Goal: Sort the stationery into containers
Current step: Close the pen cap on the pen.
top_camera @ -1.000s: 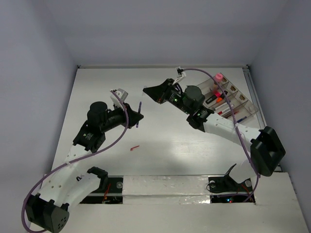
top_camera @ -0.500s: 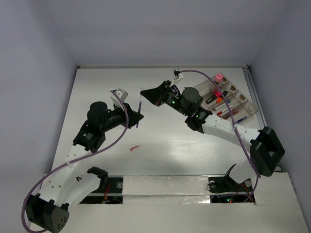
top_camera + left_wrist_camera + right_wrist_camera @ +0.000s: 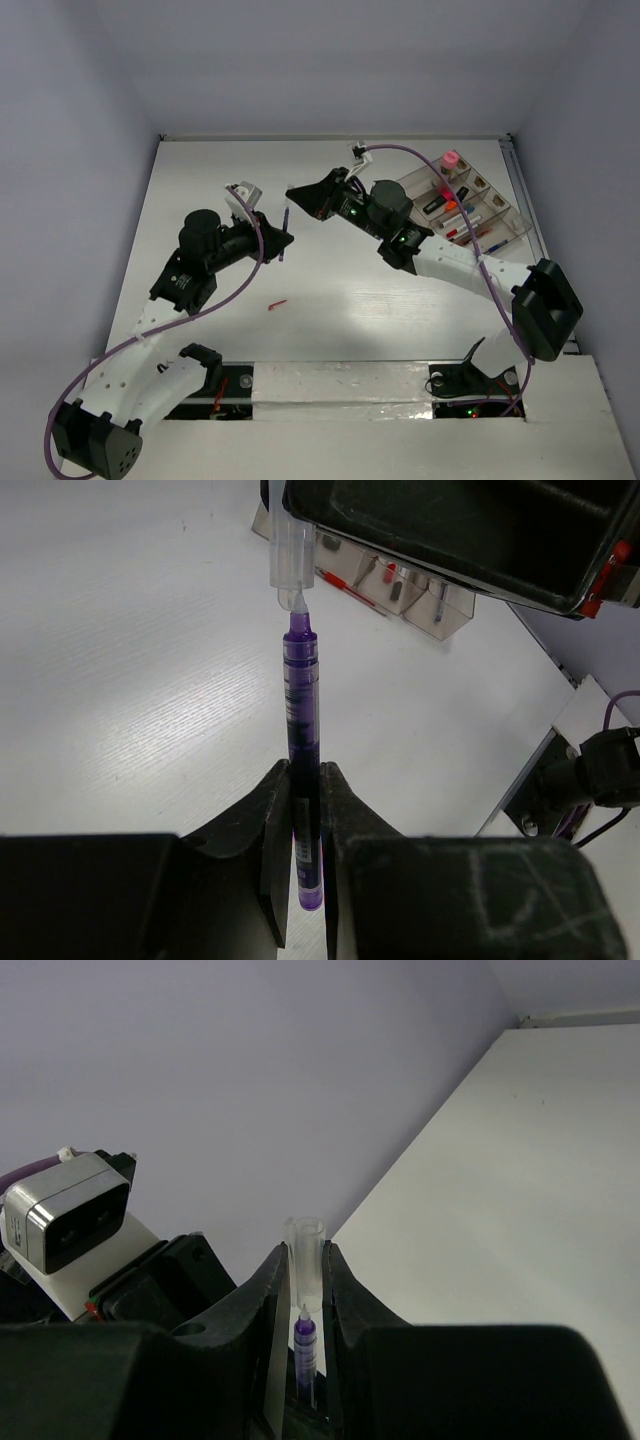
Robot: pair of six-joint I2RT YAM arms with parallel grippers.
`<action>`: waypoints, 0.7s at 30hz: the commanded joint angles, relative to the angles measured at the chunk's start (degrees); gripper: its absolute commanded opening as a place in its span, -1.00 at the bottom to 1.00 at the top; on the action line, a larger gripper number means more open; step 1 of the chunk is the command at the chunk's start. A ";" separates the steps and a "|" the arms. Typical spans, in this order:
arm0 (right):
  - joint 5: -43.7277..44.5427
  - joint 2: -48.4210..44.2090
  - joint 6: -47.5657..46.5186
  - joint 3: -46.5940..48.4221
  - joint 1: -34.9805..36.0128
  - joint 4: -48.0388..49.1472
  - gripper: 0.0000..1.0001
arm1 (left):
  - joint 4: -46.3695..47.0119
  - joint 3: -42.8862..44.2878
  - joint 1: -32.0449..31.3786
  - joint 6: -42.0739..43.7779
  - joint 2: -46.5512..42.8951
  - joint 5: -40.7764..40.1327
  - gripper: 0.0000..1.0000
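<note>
Two tools met mid-air over desk (image 3: 350, 300). Left tool (image 3: 303, 780) clamped purple pen (image 3: 300, 695); right tool (image 3: 304, 1256) pinched clear cap (image 3: 287, 565) just off pen tip, likely for capping. Organiser tray (image 3: 512, 214) well apart, far right.

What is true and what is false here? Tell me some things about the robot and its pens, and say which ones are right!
1. The left gripper is shut on a purple pen. True.
2. The right gripper holds nothing. False: it pinches a clear cap.
3. The clear cap covers the whole purple pen. False: it sits just at the pen's tip, and the barrel is bare.
4. A small red thing lies on the table between the two arms. True.
5. The clear tray has nothing in it. False: an orange marker and other items lie in its compartments.
</note>
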 commanded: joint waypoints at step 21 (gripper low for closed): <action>-0.95 -0.82 -2.27 -0.03 3.29 -1.76 -1.00 | 1.49 0.13 -0.22 0.44 -2.22 -2.82 -1.00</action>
